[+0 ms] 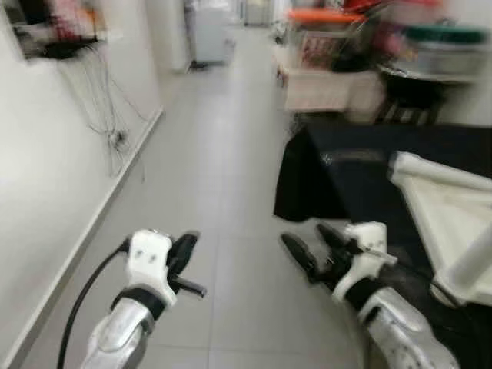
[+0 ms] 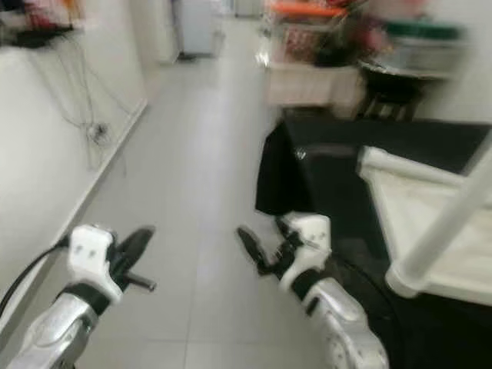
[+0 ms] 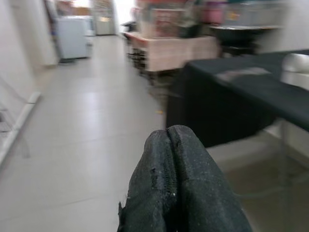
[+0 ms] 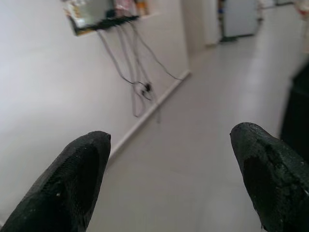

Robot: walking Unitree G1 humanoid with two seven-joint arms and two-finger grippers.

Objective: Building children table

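The robot stood in a long pale-tiled corridor, the head views somewhat blurred. Both silver arms reached forward well above the floor. The left tool hung over bare tiles on the left, its two black fingers pressed together and holding nothing. The right tool hovered just beside the left edge of a black-draped worktop, its fingers spread wide apart with nothing between them, only floor and wall showing through the gap.

The children's table, the task's thing, lay on the black-draped worktop at the right of the scene. It was cream-white and appeared to be resting on its side or upside down, with a rounded bar along its far edge and one white leg slanting up across its near right part. The right tool sat near its left edge but did not touch it.

Along the left ran a white wall, with a loose tangle of dark cables hanging down from a cluttered shelf to a point close to the skirting. Far down the corridor stood a white appliance. On the far right, behind the worktop, were a low pink-beige unit and blurred stacked containers, too smeared to identify further.
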